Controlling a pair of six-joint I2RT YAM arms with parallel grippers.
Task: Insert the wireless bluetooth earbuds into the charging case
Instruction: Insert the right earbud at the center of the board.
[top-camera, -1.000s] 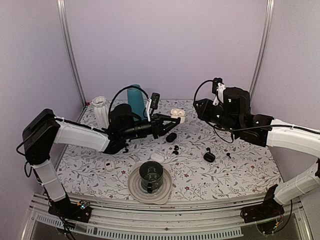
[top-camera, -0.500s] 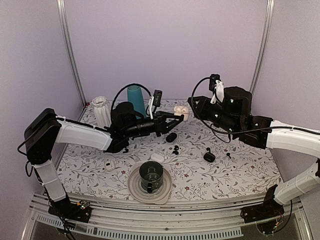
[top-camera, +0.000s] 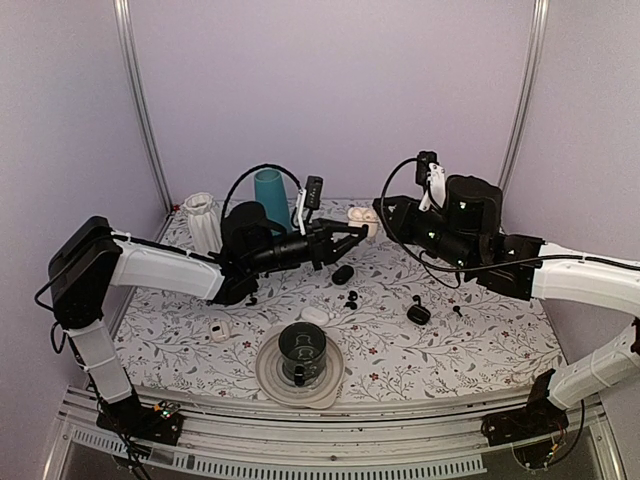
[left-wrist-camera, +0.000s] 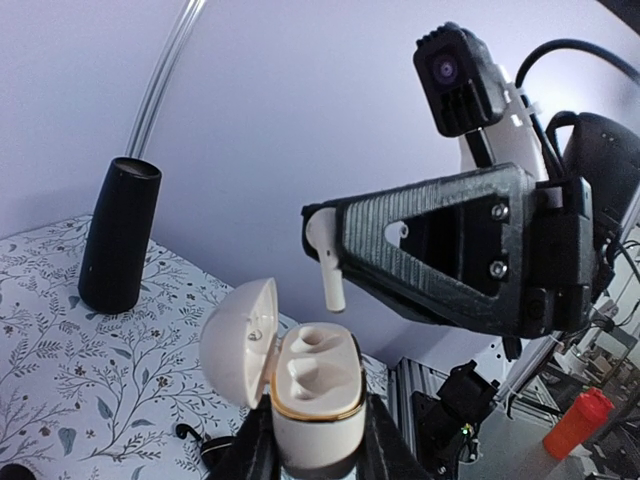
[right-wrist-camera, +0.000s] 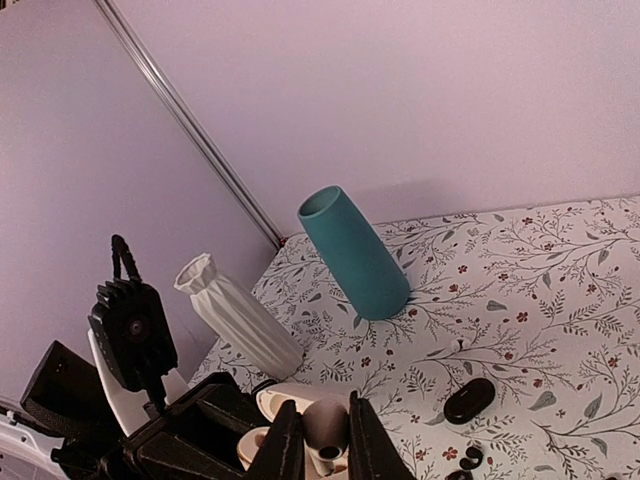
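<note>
My left gripper (top-camera: 356, 234) (left-wrist-camera: 318, 445) is shut on a cream charging case (left-wrist-camera: 318, 385) (top-camera: 358, 217) with a gold rim. The case is held up off the table, its lid (left-wrist-camera: 237, 342) swung open and both sockets bare. My right gripper (top-camera: 378, 211) (right-wrist-camera: 325, 445) is shut on a white earbud (left-wrist-camera: 325, 262) (right-wrist-camera: 327, 425). The earbud's stem points down a little above the case's far socket, not touching it. Small black earbuds (top-camera: 350, 298) (right-wrist-camera: 468, 458) lie on the flowered table (top-camera: 480, 345) below.
A teal vase (top-camera: 270, 193) (right-wrist-camera: 355, 253) and a white ribbed vase (top-camera: 203, 222) (right-wrist-camera: 238, 315) stand at the back left. On the table lie a shut black case (top-camera: 342, 274), an open black case (top-camera: 418, 314), a white case (top-camera: 315, 314) and a plate with a dark cup (top-camera: 300, 362).
My right gripper has moved left with the earbud until it hangs over the open case. My left gripper has shifted the case slightly right to meet it.
</note>
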